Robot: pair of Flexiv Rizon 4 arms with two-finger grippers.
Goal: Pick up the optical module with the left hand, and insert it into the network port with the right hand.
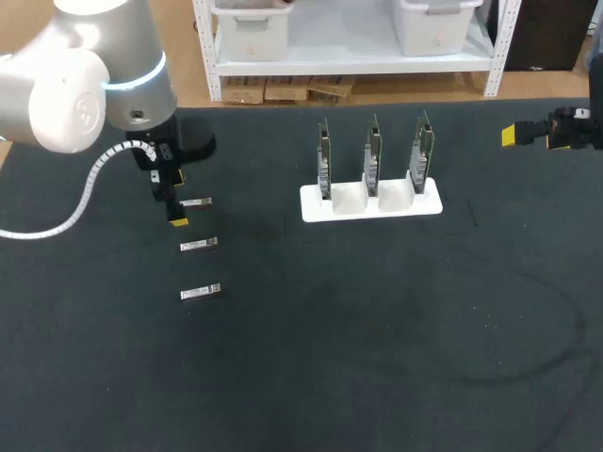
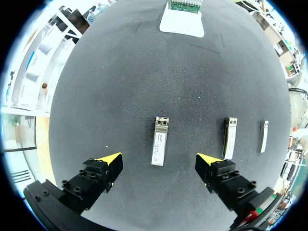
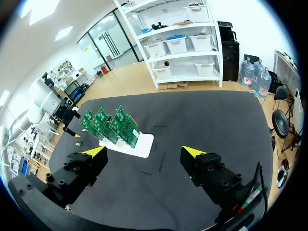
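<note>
- On the counter's left side, three modules lie in a row, well apart from each other: the far module, the middle module and the near module.
- The left arm comes in from the left corner, and the left tool sits at the far module's end.
- In the left wrist view the left tool is spread wide. The far module lies flat between its fingers, and neither finger touches it.
- The middle module lies just past one finger, with the near module beyond that.
- A white holder stands mid-counter, well apart from the modules, with three green boards upright in it, side by side.
- The ports on the boards are too small to make out.
- The right tool is at the counter's far right edge, well away from the holder.
- In the right wrist view the right tool is spread with nothing between its fingers. The holder and boards are ahead of it, toward one finger.
</note>
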